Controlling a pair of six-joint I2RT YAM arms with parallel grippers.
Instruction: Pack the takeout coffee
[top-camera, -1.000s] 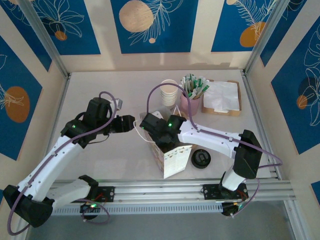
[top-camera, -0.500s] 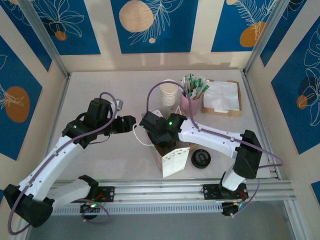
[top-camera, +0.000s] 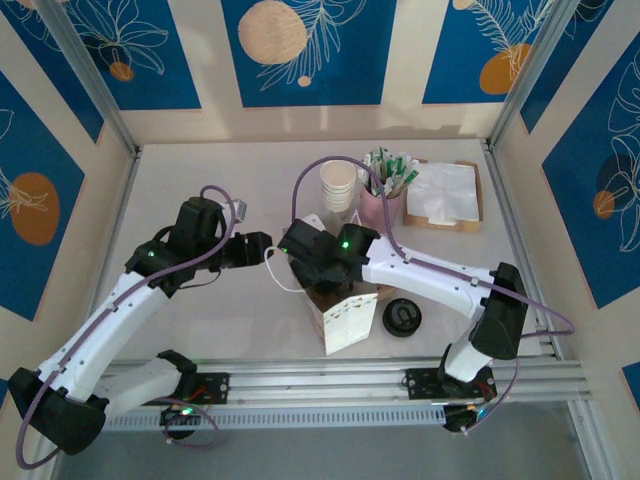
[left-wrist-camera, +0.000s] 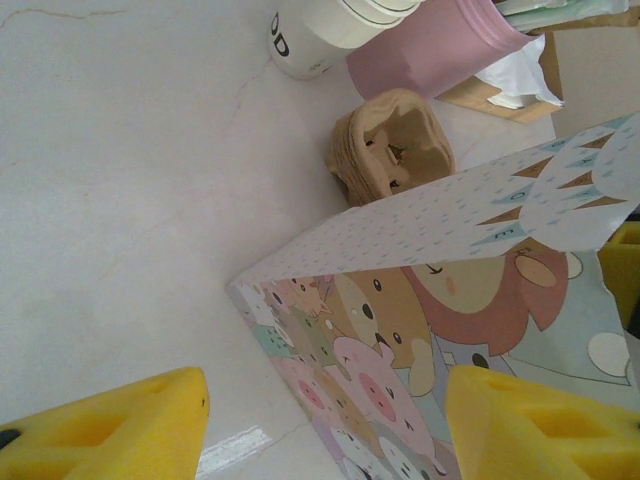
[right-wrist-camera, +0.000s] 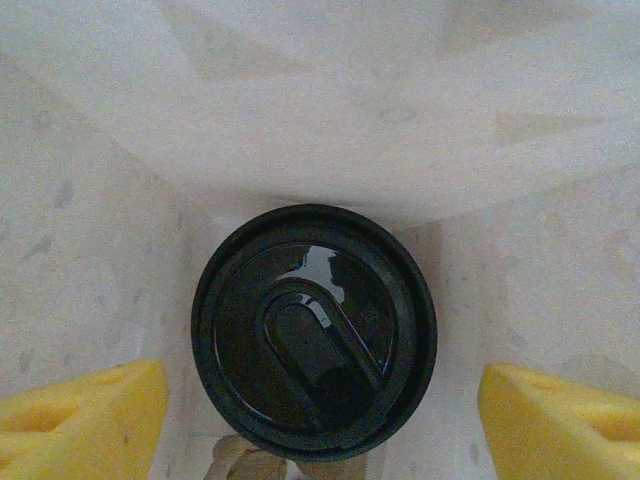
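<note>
Beneath my two arms, table (top-camera: 200, 180): pale and marbled, with the goods grouped at its middle and far right.
Paper bag (top-camera: 350, 322): it stands upright at the table's centre, printed with cartoon animals, mouth open upward. My left wrist camera sees its patterned wall (left-wrist-camera: 400, 300) close up.
Napkin tray (top-camera: 479, 200): sits at the far right, holding white napkins.
Right gripper (right-wrist-camera: 320, 425): I hold it over the bag's mouth, pointing down inside. My yellow pads (right-wrist-camera: 80, 415) stand wide apart, one on each side of the cup lid, touching nothing.
Left gripper (top-camera: 258, 247): I hover it just left of the bag, jaws parted. My pads (left-wrist-camera: 110, 425) pinch nothing, and bare table shows beside the left one.
Cup stack (top-camera: 338, 185): white paper cups stand behind the bag.
Pink holder (top-camera: 380, 207): full of green-and-white sticks, it stands between the cup stack and the napkin tray.
Pulp carrier (left-wrist-camera: 390, 150): brown, lying near the bag and the pink holder.
Coffee cup lid (right-wrist-camera: 315, 330): black and round, it sits down inside the bag between white paper walls, directly under my right gripper.
Spare lid (top-camera: 401, 317): black, flat on the table just right of the bag.
</note>
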